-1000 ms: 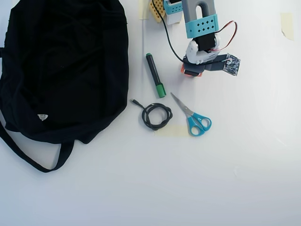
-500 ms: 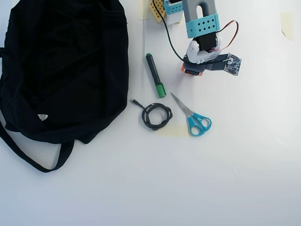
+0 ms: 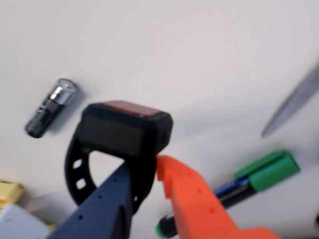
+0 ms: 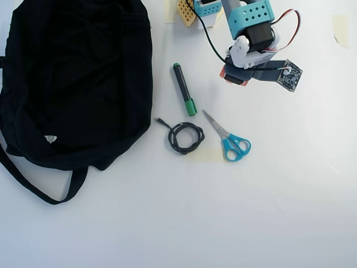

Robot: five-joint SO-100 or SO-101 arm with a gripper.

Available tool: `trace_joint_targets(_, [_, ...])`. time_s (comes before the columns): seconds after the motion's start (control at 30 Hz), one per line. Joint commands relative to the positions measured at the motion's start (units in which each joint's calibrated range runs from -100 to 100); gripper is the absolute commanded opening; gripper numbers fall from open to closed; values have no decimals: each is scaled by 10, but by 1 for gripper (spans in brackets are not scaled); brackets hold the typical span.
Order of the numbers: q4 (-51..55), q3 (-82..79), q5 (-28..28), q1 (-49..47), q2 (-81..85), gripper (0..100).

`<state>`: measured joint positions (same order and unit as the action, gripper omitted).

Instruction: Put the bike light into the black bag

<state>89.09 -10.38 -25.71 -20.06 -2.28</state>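
In the overhead view, the black bag lies flat on the far left of the white table, and it is the biggest thing there. Its long strap loops out below it, and a small white label shows near its lower edge. Just right of the bag lies a green and black marker. Below the marker sits a coiled black cable. Right of the cable lie scissors with blue handles. Above them, near the top edge, is the robot arm, well apart from the bag.

In the wrist view, a small black and silver cylinder lies on the table at the left. Next to it, in the middle, is the bike light, with its red lens facing up. The end effector is clenched on the light's black strap, with 1 dark blue finger on the left and 1 orange finger on the right. The light is lifted above the table. The marker shows at the lower right.
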Motion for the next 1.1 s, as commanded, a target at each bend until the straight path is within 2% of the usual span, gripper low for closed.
trace_joint_targets(0.0, [57,85,46,-6,22,2])
trace_joint_targets(0.13, [74,103,148,-7,67,2])
trace_joint_targets(0.2, [74,94,176,-7,98,2])
trace_joint_targets(0.4, [74,88,191,9,180,2])
trace_joint_targets(0.53, [75,95,242,35,213,2])
trace_joint_targets(0.7, [75,97,269,70,244,2])
trace_joint_targets(0.83, [45,98,318,103,249,2])
trace_joint_targets(1.07, [-23,89,321,177,250,2])
